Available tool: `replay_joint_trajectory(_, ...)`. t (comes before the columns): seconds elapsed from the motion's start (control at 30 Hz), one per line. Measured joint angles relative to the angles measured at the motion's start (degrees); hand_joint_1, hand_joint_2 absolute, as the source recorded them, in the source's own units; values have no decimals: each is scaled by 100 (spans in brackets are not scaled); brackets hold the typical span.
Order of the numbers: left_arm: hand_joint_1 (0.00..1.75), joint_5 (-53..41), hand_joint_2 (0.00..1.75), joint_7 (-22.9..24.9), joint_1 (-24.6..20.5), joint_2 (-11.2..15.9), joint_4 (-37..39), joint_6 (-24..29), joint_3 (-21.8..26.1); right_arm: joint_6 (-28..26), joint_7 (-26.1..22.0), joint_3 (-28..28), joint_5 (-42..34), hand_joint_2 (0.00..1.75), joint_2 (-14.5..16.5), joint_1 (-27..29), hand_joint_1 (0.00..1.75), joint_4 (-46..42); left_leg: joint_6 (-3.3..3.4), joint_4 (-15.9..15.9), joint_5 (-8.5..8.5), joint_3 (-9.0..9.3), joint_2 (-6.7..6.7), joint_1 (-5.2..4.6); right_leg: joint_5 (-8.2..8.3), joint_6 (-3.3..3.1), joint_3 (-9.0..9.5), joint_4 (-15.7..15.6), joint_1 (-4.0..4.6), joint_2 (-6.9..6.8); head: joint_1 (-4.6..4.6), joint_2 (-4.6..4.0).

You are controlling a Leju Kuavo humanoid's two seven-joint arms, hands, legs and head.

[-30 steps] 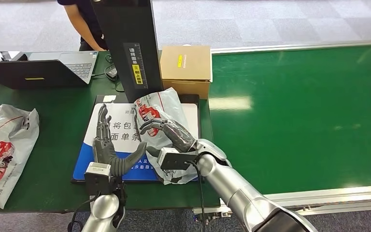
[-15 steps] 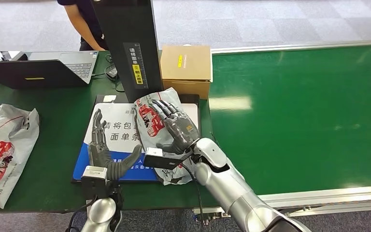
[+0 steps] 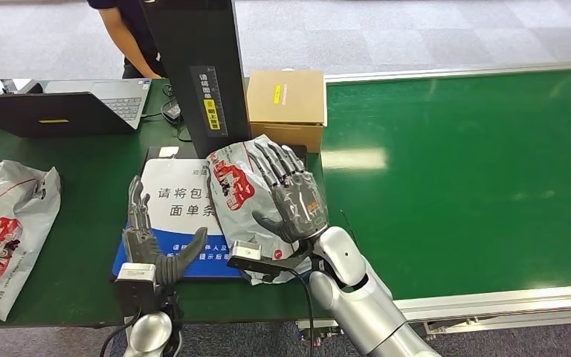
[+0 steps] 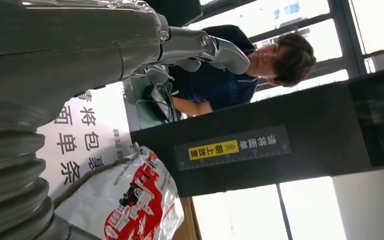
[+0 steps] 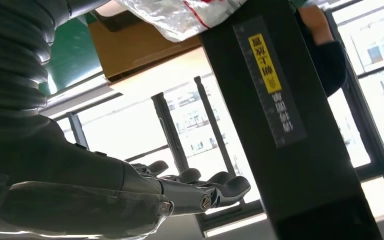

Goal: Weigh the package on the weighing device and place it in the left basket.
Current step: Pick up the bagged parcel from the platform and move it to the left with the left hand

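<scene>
In the head view, the package, a grey plastic mailer with red print, lies at the centre of the frame on the weighing device, a flat white-and-blue platform with printed characters, against the foot of a tall black post that rises to the top edge. The right hand is raised over the right part of the package with its back turned toward the camera and its fingers spread and straight, holding nothing; whether its palm touches the package cannot be told. The left hand stands at the lower left of the platform, fingers pointing up and apart, thumb out toward the package, also holding nothing and clear of the bag. A brown cardboard box sits just behind the package, to the right of the post. The green tabletop carries a second grey-and-red bag at the left edge of the frame and an open laptop at the upper left. A green conveyor belt covers the right half. A person in dark clothes stands at the top left, behind the post. In the left wrist view, the package shows beside the black post with its yellow label.
</scene>
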Motion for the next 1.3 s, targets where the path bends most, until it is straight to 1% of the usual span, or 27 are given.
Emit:
replay_joint_trajectory(0.13,0,98,175,-3,20,7,5,146,-13,-418,-102,-162,-285,175,-101,192,0,-329,0,0,0,-1,0,0,0,0,0,0,0,0,0,0)
replay_joint_trajectory(0.23,0,101,175,-5,26,10,16,176,-28,-633,-114,-356,-229,175,-158,384,0,-584,1,0,-1,-2,0,0,0,0,-1,-2,0,0,0,0)
replay_joint_trajectory(0.3,0,78,175,-7,31,10,21,172,-32,-689,-130,-533,-133,175,-164,535,0,-765,1,0,-2,-3,0,0,-1,0,-1,-2,0,0,0,0)
replay_joint_trajectory(0.37,0,38,175,-9,39,10,24,153,-40,-699,-212,-720,-203,175,-164,680,0,-917,1,0,-3,-3,0,0,-1,0,-1,-2,0,0,0,0)
replay_joint_trajectory(0.43,0,-16,175,-9,49,13,24,121,-50,-690,-357,-875,-493,175,-164,822,0,-1038,1,-1,-3,-3,0,0,-1,0,0,-2,0,0,0,0)
replay_joint_trajectory(0.47,0,-58,175,-9,57,15,25,98,-58,-646,-466,-937,-771,175,-164,894,0,-1099,1,-1,-3,-3,0,0,-1,0,0,-2,0,0,0,0)
replay_joint_trajectory(0.53,0,-157,175,-8,68,19,28,34,-74,-420,-755,-1022,-1548,175,-165,1035,0,-1209,1,-1,-3,-2,0,0,-1,0,0,-2,0,0,1,0)
replay_joint_trajectory(0.63,0,-314,175,7,67,19,55,-71,-91,236,-1335,-1138,-2915,175,-166,1243,0,-1375,1,-1,-3,-1,0,0,-1,0,0,-3,0,0,1,0)
replay_joint_trajectory(0.7,0,-396,175,29,59,20,83,-126,-104,677,-1655,-1227,-3668,175,-165,1372,0,-1472,1,0,-3,-1,0,0,-1,0,0,-3,0,0,0,0)
replay_joint_trajectory(0.8,0,-511,175,79,38,21,125,-204,-134,1564,-2004,-1392,-4889,175,-164,1555,0,-1621,1,0,-3,-1,0,0,-1,0,0,-3,0,0,0,0)
replay_joint_trajectory(0.87,0,-579,175,110,20,21,150,-251,-148,2073,-2140,-1513,-5451,175,-158,1669,0,-1719,1,0,-3,-1,0,0,-1,0,0,-3,0,0,0,0)
replay_joint_trajectory(0.93,0,-637,175,139,-4,21,169,-283,-160,2323,-2191,-1621,-5639,175,-137,1751,0,-1788,1,0,-3,-1,0,0,-1,0,0,-3,0,0,0,0)
replay_joint_trajectory(1.03,0,-747,175,198,-71,21,197,-302,-180,2466,-2199,-1743,-5676,175,-91,1809,0,-1841,1,0,-3,-1,0,0,0,0,0,-3,0,0,0,0)
replay_joint_trajectory(1.3,0,-1368,175,464,-143,45,211,-290,-313,2486,-2204,-1880,-5488,175,28,1901,0,-1880,1,0,-2,0,0,0,0,0,1,-2,0,0,0,0)
